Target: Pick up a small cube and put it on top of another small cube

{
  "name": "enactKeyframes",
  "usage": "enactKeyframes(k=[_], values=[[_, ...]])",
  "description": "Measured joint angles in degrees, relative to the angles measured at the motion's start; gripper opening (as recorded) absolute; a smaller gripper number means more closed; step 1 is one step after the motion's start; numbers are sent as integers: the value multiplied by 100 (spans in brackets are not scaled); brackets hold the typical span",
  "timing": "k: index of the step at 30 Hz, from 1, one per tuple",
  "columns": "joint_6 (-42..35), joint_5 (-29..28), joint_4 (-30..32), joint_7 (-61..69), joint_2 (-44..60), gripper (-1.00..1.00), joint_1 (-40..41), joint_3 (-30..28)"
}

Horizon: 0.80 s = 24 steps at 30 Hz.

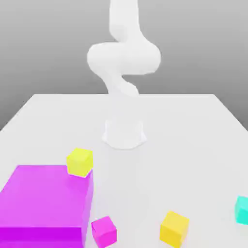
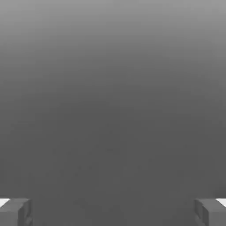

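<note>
The small cyan cube [image 1: 242, 209] sits on the white table [image 1: 184, 126] at the exterior view's far right, partly cut by the frame edge. A small yellow cube [image 1: 174, 228] lies near the front, right of centre. Another small yellow cube [image 1: 80, 162] rests on the far right corner of the big magenta block [image 1: 46, 203]. A small magenta cube [image 1: 104, 231] stands just to the right of that block. In the hand view my gripper [image 2: 113, 212] is open, its two fingertips [image 2: 15, 211] far apart, with plain grey between them and nothing held.
The white arm [image 1: 123, 55] rises from its round base [image 1: 124, 133] at the table's middle back. The big magenta block takes up the front of the exterior view's left side.
</note>
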State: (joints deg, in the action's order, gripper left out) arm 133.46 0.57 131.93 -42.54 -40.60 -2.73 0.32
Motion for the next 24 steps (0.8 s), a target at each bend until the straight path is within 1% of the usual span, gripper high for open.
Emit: enactKeyframes(k=[8, 15, 19, 24], values=[[541, 151, 49, 1043, 1696, 0, -830, 192], [1011, 162, 92, 1853, 3147, 0, -1375, 552], [1281, 19, 118, 2210, 3982, 0, -1769, 785], [1611, -336, 147, 2534, 5036, 0, -2138, 948]])
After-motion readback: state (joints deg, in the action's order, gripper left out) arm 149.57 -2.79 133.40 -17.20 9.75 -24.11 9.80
